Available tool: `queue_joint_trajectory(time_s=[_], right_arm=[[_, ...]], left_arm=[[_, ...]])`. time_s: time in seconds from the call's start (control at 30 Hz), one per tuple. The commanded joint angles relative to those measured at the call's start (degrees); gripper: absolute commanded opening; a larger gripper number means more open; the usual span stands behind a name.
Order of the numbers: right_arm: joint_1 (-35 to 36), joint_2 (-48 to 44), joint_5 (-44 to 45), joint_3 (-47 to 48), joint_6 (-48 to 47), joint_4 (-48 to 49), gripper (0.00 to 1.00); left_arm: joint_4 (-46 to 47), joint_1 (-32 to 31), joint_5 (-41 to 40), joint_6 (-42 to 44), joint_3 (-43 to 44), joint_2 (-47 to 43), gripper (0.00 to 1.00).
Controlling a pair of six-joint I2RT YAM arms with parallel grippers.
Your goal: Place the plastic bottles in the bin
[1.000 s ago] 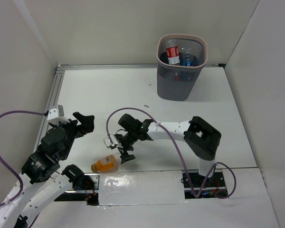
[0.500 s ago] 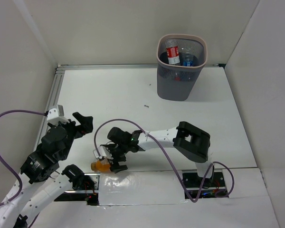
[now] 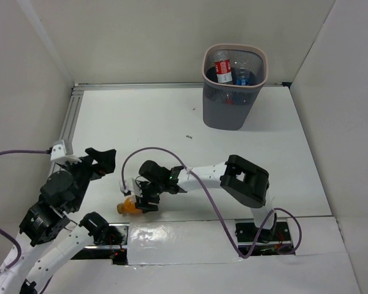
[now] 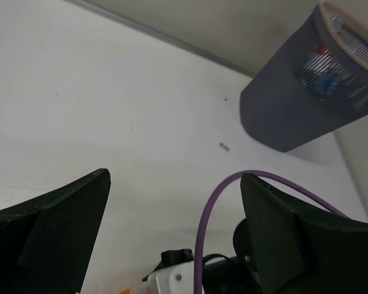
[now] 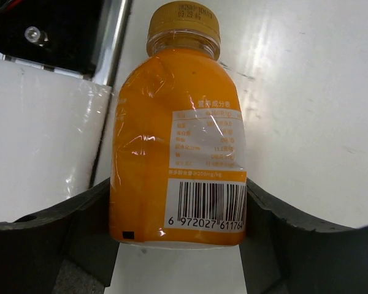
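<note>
A stubby orange-filled bottle (image 3: 126,207) (image 5: 178,141) lies on its side near the table's front edge, cap pointing toward the left arm's base. My right gripper (image 3: 139,199) (image 5: 179,211) is down over its lower half, with a finger (image 5: 89,214) pressed against each side, shut on it. The grey mesh bin (image 3: 228,110) (image 4: 294,110) stands at the far back with a red-labelled bottle (image 3: 222,69) and a blue-labelled bottle (image 3: 242,77) inside. Over the table's left side my left gripper (image 3: 98,163) (image 4: 175,184) is held open and empty.
A metal rail (image 3: 70,116) runs along the table's left edge. White walls close in the left, back and right sides. The right arm's purple cable (image 3: 165,152) (image 4: 211,208) arches above the table in front of the left gripper.
My right gripper moved left, came down over the orange bottle and closed onto its sides. The left arm shifted slightly left, still open.
</note>
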Motion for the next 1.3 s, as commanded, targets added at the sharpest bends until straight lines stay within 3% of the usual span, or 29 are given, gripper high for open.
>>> queue_joint_trajectory(time_s=[0.0,0.2,0.5,0.73,0.93,1.1,1.13,1.2,1.23,1.27], right_arm=[[-5.7,-5.7,-2.4,2.4,1.1,1.1,0.20],[-20.5,-12.2,-6.1,7.6,-0.7,-4.5,0.15],[-34.3,-13.9,-8.9,29.8,-1.0,-9.8,0.17],[-45.0,-17.8,6.0,32.7,6.3,-1.5,0.22],[-61.6,-18.6,5.2,34.5,14.5,-2.9,0.22],[-65.7,-17.4,0.3,34.5,14.3,-7.3,0.44],[-66.5,-17.4,0.3,34.5,13.8,-8.9,0.65],[-67.1,-15.7,-1.0,36.6,13.8,-10.2,0.81],[-67.8,-15.7,-1.0,37.3,13.8,-11.2,0.94],[-68.4,-14.9,-1.9,38.1,13.3,-11.8,1.00]], left_arm=[[9.2,0.1,3.0,4.3,1.4,-3.7,1.00],[13.8,0.1,10.1,8.7,4.2,-2.1,1.00],[21.8,0.7,15.4,8.7,1.5,5.3,1.00],[25.3,0.7,18.8,7.6,-2.2,10.5,1.00],[26.5,0.7,23.1,7.6,-4.9,17.9,1.00],[30.8,0.7,26.1,7.1,-6.4,20.4,1.00],[30.8,0.7,26.1,7.1,-7.0,21.1,1.00],[31.4,0.7,26.6,7.1,-7.0,22.0,1.00],[31.4,0.7,26.6,7.1,-7.0,22.9,1.00],[31.4,0.7,27.1,7.1,-7.0,23.6,1.00]])
